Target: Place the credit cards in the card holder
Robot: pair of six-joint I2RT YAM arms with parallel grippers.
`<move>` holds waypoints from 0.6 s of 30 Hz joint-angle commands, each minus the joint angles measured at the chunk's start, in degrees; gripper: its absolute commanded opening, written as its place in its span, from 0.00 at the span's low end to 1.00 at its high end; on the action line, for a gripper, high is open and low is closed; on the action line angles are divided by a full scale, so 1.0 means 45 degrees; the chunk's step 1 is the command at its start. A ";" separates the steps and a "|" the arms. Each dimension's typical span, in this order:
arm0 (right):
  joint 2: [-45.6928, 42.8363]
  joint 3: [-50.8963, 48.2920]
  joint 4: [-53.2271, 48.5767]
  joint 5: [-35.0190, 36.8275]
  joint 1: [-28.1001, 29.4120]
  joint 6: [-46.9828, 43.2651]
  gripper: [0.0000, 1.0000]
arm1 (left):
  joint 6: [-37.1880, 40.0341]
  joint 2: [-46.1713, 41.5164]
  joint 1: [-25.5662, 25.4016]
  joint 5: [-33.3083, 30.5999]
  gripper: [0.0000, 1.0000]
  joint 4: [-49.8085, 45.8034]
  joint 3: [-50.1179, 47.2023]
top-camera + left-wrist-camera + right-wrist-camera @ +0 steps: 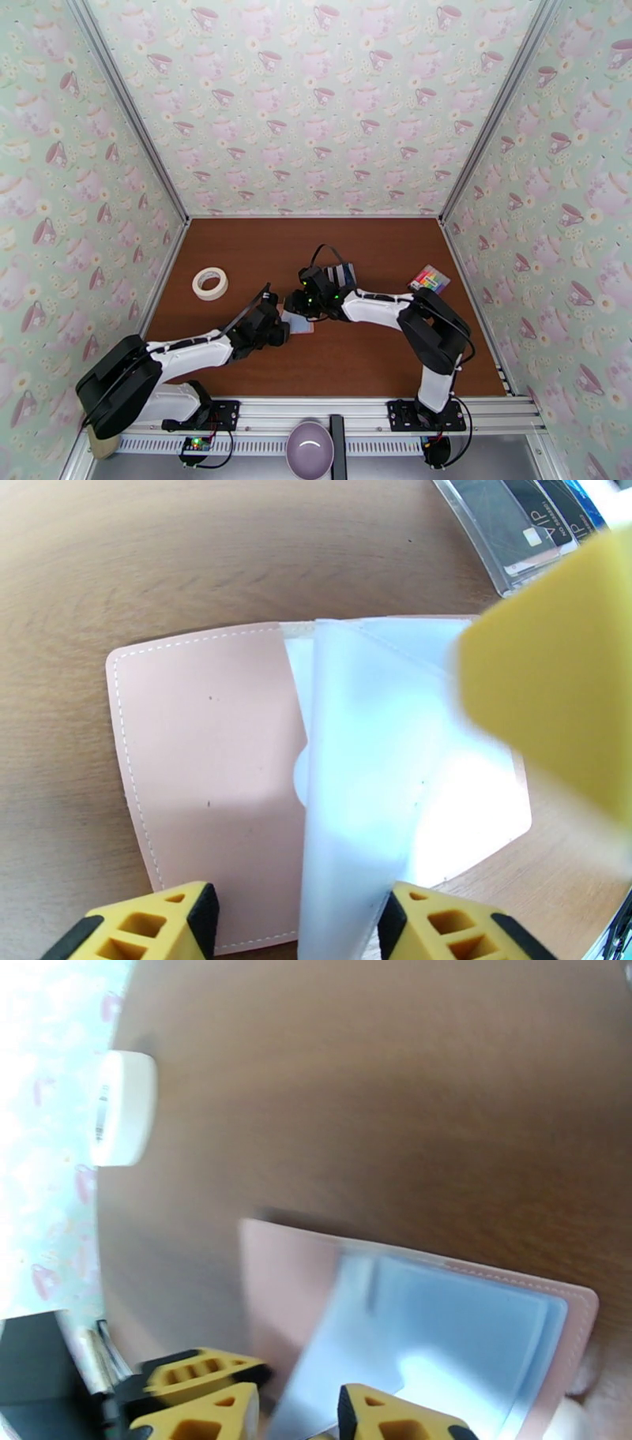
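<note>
Left hand [292, 897] unclenched, straddling raised sleeve [355, 796] | right hand [304, 1402]: cannot tell grip | card holder [205, 764] lying open | best pinching sleeve lightly, keeping its pocket gaping

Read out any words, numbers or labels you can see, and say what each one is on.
"VIP": on a dark credit card in the clear stand.
Small print beside it on that card: too small to read.
Dark marks inside the tape roll: too blurred to read.
Card holder: no text.
</note>
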 commanded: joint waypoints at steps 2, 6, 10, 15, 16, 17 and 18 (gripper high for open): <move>-0.0661 -0.0515 -0.0342 0.0420 0.0049 -0.0127 0.36 | -0.0092 -0.0458 -0.0033 -0.0244 0.55 -0.0275 -0.0056; -0.0593 -0.0830 -0.0132 0.0386 0.0046 0.0034 0.36 | -0.0126 -0.0613 -0.0014 -0.0371 0.55 -0.0340 0.0018; -0.0311 -0.1080 0.0425 0.0078 0.0065 0.0291 0.36 | -0.0165 -0.0619 0.0025 -0.0502 0.55 -0.0567 0.0160; 0.0057 -0.1182 0.0820 -0.0112 0.0071 0.0439 0.35 | -0.0224 -0.0654 0.0035 -0.1518 0.54 -0.1730 0.0565; 0.0089 -0.1191 0.0844 -0.0117 0.0075 0.0439 0.35 | -0.0253 -0.0703 0.0060 -0.1832 0.54 -0.2028 0.0646; 0.0097 -0.1191 0.0867 -0.0115 0.0075 0.0420 0.35 | -0.0281 -0.0780 0.0091 -0.2085 0.55 -0.2251 0.0670; 0.0093 -0.1194 0.0869 -0.0109 0.0069 0.0410 0.35 | -0.0283 -0.0858 0.0115 -0.2262 0.55 -0.2392 0.0676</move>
